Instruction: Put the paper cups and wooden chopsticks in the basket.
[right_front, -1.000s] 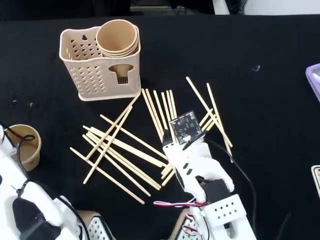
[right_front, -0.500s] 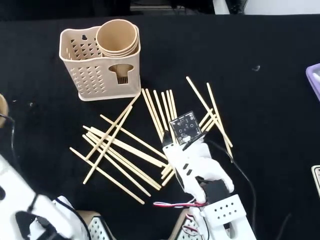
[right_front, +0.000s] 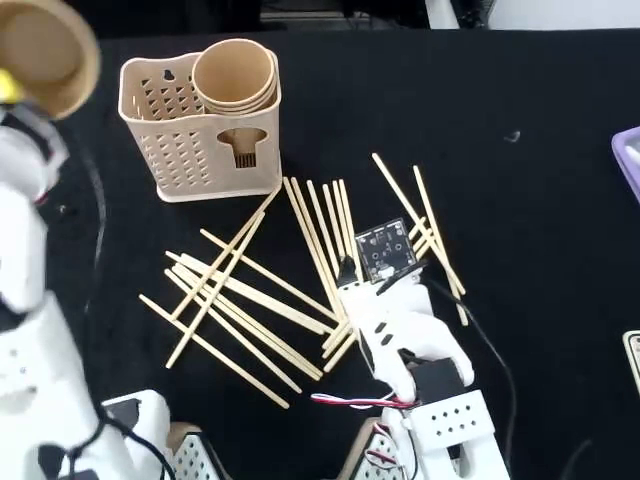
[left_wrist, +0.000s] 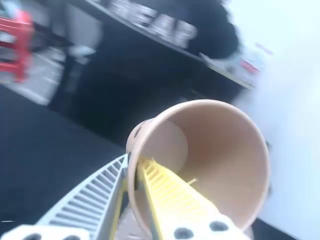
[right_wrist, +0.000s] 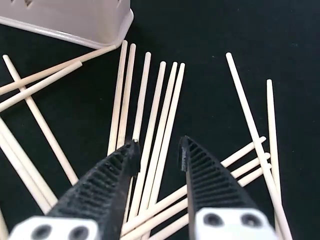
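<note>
One black table (right_front: 540, 220) carries everything. Toward its far left stands the basket (right_front: 200, 135), upright, with a stack of paper cups (right_front: 236, 75) already nested in one side of it.

Next in size is the paper cup (left_wrist: 210, 155) that I hold in my left gripper (left_wrist: 134, 162), lifted off the table and to the left of the basket in the high view. The fingers are clamped on its wall at the rim, the yellow one inside and the grey one outside. I judge it very light and thin-walled, so a hard squeeze would likely crease it. A pinch on the rolled rim, its stiffest part, seems the right hold.

Smallest are the wooden chopsticks (right_front: 250, 300), scattered flat on the cloth in front of the basket, many crossing or touching. My right gripper (right_wrist: 158, 146) hovers over a close row of them (right_wrist: 150, 100), fingers apart and holding nothing. They look light, stiff and smooth, probably quick to roll or pivot. I would close across one near its middle, and since the neighbours lie so near, two may come up together.
</note>
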